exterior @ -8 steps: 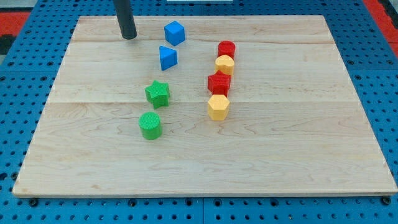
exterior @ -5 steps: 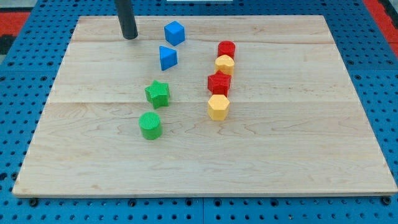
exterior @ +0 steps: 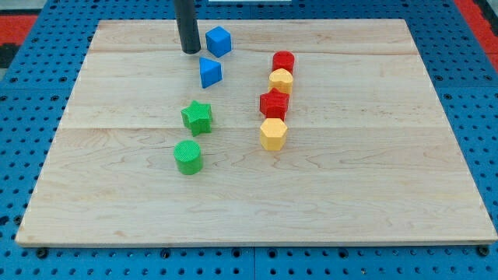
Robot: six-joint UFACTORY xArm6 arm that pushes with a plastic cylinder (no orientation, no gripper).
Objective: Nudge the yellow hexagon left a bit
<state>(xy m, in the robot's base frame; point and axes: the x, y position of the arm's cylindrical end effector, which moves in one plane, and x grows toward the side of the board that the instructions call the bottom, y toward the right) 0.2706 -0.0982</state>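
Since the earlier frames, my tip point(exterior: 190, 50) has shifted to the right along the far part of the pale wooden board point(exterior: 373, 187), from a spot well left of the blue blocks to a position just left of the blue cube point(exterior: 219, 40); all eight blocks lie where they lay before. The end effector is a bare dark rod with nothing to open or close, and it holds nothing and touches no block. Its lower end stands on the board surface, with a narrow strip of wood showing between it and the blue cube. The blue triangular block point(exterior: 209, 72) sits just near and right of the tip, apart from it. The task item, the yellow hexagon block point(exterior: 273, 134), lies near the board's centre, at the near end of a column of four blocks on the right of centre. Directly beyond it is a red block of star-like shape point(exterior: 274, 103), touching or almost touching it. Farther on comes a second yellow block point(exterior: 281, 79), shape rounded and not clearly made out, and against its far side a red block point(exterior: 283, 61), also of uncertain shape. The green star block point(exterior: 197, 117) and the green cylinder block point(exterior: 187, 157) lie left of the hexagon, well apart from it. The tip is far from the yellow hexagon, on its far-left side. The board rests on a blue perforated table surface point(exterior: 31, 179).
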